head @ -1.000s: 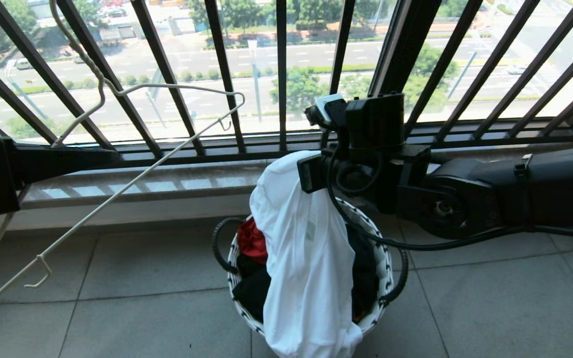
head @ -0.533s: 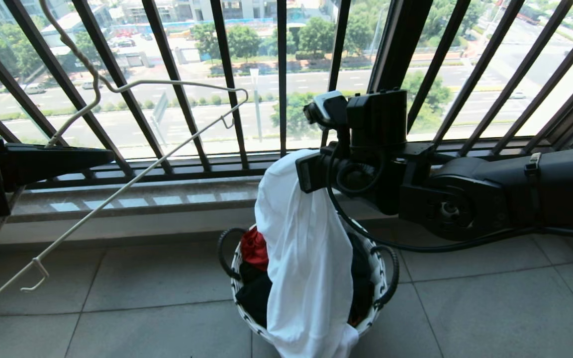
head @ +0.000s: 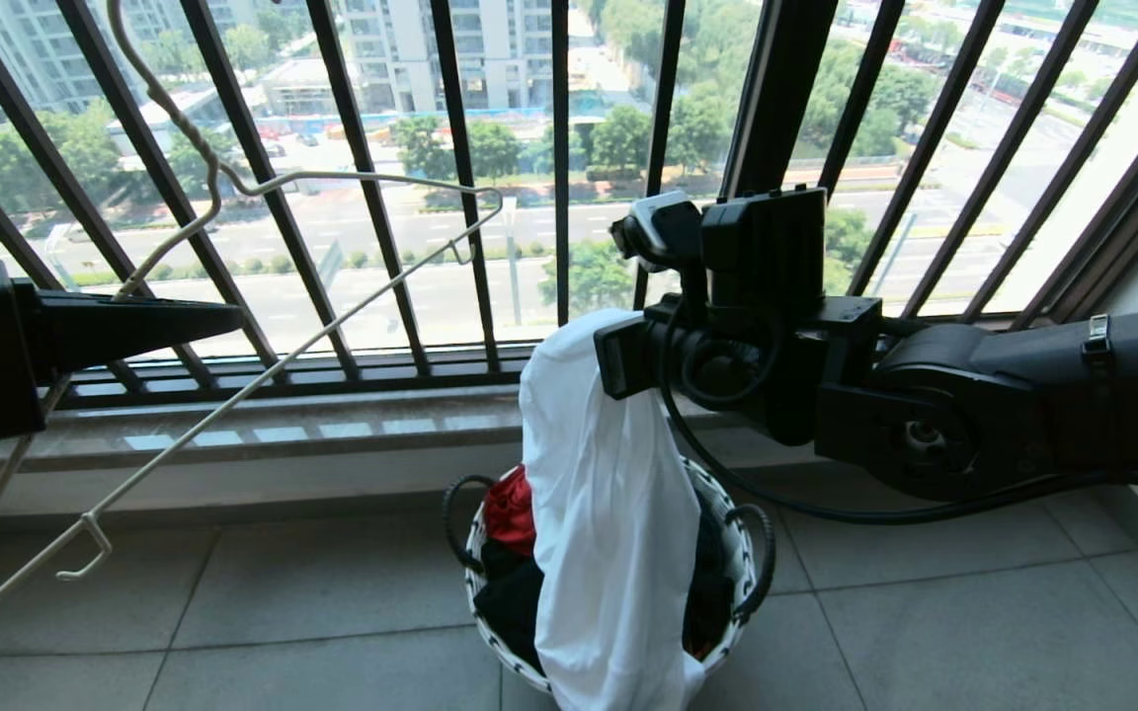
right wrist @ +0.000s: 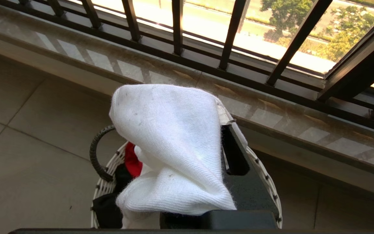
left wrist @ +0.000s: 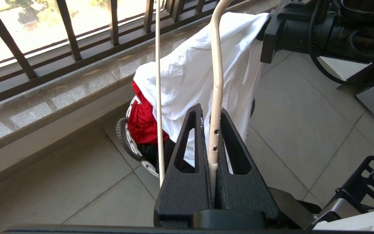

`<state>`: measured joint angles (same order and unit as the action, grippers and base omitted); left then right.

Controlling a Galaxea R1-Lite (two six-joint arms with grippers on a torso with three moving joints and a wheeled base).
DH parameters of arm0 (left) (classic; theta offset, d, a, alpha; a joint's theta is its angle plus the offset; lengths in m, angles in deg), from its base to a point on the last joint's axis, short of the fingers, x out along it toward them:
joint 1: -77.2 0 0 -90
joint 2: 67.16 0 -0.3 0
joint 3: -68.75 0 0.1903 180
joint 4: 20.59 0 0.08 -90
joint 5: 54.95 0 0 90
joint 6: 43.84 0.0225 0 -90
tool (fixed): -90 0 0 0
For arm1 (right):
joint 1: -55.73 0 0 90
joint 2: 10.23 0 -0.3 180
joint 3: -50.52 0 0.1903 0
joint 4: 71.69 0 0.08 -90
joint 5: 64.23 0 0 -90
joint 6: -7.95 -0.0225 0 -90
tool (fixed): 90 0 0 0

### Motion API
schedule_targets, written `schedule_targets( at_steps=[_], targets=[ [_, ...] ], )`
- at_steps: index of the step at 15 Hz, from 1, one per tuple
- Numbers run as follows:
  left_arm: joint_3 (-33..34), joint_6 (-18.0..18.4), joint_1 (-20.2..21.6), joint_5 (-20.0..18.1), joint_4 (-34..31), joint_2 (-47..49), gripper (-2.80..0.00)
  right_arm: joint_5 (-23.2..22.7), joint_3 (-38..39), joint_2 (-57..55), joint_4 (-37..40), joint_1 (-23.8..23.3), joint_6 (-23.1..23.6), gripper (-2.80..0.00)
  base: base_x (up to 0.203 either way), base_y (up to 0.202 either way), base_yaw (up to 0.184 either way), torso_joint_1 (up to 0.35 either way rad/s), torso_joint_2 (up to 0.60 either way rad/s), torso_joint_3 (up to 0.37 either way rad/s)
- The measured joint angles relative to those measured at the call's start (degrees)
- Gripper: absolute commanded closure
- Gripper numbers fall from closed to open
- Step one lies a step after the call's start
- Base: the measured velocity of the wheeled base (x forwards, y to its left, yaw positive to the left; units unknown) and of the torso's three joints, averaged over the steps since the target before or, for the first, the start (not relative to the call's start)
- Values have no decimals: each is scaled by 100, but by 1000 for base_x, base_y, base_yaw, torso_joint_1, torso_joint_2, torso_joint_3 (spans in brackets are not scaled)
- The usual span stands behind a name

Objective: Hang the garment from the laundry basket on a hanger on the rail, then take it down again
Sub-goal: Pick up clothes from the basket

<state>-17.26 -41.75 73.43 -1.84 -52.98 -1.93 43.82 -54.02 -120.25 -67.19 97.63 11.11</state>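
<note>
On the left, the left tool [left wrist: 211, 136] is clenched on the hanger [head: 263, 326], whose long bar slants from low at the far left up toward the middle, its hook rising before the balcony bars. To the right, the right tool [right wrist: 226, 152] is clenched on the garment [head: 609, 513], which hangs long and straight down over the laundry basket [head: 747, 553] on the floor. The hanger's raised end points toward the garment's top, near but apart. The rail is not in view.
</note>
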Motion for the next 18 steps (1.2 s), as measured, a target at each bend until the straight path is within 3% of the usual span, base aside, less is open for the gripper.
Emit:
schedule_targets(
  at_steps=[18],
  targets=[
    [6,-16,-26,-14,-4,-101,0,134,141,-43,11,27,196,0,0,0,0,2,3,201]
  ],
)
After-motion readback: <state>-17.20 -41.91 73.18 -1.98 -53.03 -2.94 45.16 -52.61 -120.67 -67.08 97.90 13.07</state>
